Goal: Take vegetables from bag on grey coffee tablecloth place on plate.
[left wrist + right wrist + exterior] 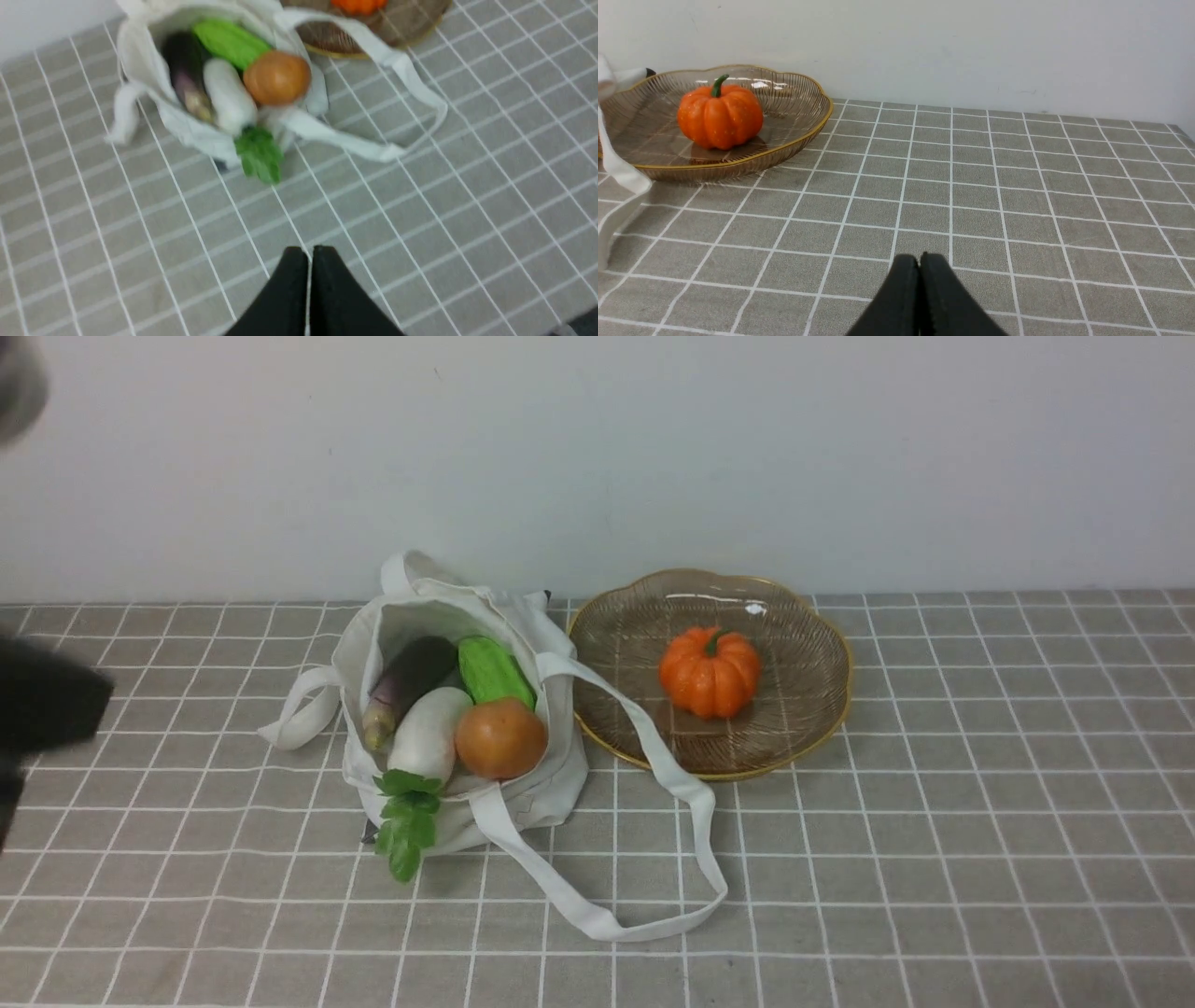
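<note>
Got one veg plated, drawing the left arm back, away from the bag.

Seeing the pumpkin (709, 672) upright in the middle of the plate (805, 711), plus the eggplant (411, 677), gourd (495, 672), radish (428, 733) and tomato (500, 737) packed side by side in the open bag (551, 784), just beside the plate on the tablecloth (934, 849). Reckon that makes this the left arm's retreat after plating the pumpkin. Got the left gripper (309, 255) pressed together and empty over bare cloth, short of the bag's mouth. Same deal for the right gripper (920, 261): closed on nothing, low, well apart from the plate. Next up, probably: keep drawing the left gripper back, leave the tomato in the bag (on top, nearest the plate), and dodge the strap (653, 756) running past the plate's rim and the leaves (406, 821) hanging over the bag's edge.
</note>
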### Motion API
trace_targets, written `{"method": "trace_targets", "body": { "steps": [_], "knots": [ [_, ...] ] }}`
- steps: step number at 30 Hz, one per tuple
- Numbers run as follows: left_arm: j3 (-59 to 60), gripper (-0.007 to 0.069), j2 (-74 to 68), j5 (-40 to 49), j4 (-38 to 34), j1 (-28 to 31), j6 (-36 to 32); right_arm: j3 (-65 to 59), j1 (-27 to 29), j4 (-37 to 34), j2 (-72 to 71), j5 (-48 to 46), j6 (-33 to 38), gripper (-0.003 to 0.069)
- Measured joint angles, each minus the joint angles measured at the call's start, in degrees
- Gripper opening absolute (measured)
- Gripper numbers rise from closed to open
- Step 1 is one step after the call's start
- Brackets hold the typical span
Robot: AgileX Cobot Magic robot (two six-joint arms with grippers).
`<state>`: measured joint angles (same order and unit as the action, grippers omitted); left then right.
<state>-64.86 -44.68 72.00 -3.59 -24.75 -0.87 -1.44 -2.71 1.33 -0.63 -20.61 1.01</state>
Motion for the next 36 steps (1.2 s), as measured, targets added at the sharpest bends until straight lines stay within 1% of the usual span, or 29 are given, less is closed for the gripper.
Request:
{"method": "trace_targets", "body": {
  "steps": [1,3,4,6,7,8,10,14,18,25,32,36],
  "knots": [
    [1.78,-0.0005,0.64,-0.19,-0.25,0.00,0.42,0.00,0.00,0.00,0.00,0.00,0.00,-0.0015],
    [13.38,-0.0005,9.23,-5.24,-1.86,0.00,1.92,0.00,0.00,0.00,0.00,0.00,0.00,-0.0015],
    [14.25,-0.0005,10.52,-6.55,-1.93,0.00,1.99,0.00,0.00,0.00,0.00,0.00,0.00,-0.0015],
    [24.91,-0.0005,17.66,-15.73,-2.51,0.00,2.32,0.00,0.00,0.00,0.00,0.00,0.00,-0.0015],
    [27.86,-0.0005,20.20,-20.16,-2.59,0.00,2.38,0.00,0.00,0.00,0.00,0.00,0.00,-0.0015],
    [28.58,-0.0005,20.20,-20.16,-2.60,0.00,2.38,0.00,0.00,0.00,0.00,0.00,0.00,-0.0015],
    [37.09,-0.0005,26.01,-33.21,-2.88,0.00,2.44,0.00,0.00,0.00,0.00,0.00,0.00,-0.0015],
    [45.45,-0.0005,29.66,-44.11,-3.41,0.00,2.49,0.00,0.00,0.00,0.00,0.00,0.00,-0.0015],
    [50.20,-0.0005,30.30,-47.07,-3.53,0.00,2.49,0.00,0.00,0.00,0.00,0.00,0.00,-0.0015],
    [55.73,-0.0005,30.30,-47.17,-3.52,0.00,2.49,0.00,0.00,0.00,0.00,0.00,0.00,-0.0015],
    [57.09,-0.0005,30.30,-47.72,-3.45,0.00,2.49,0.00,0.00,0.00,0.00,0.00,0.00,-0.0015],
    [57.37,-0.0005,30.82,-49.57,-1.39,0.12,2.49,0.00,0.00,0.00,0.00,0.00,0.00,-0.0015]
  ]
}}
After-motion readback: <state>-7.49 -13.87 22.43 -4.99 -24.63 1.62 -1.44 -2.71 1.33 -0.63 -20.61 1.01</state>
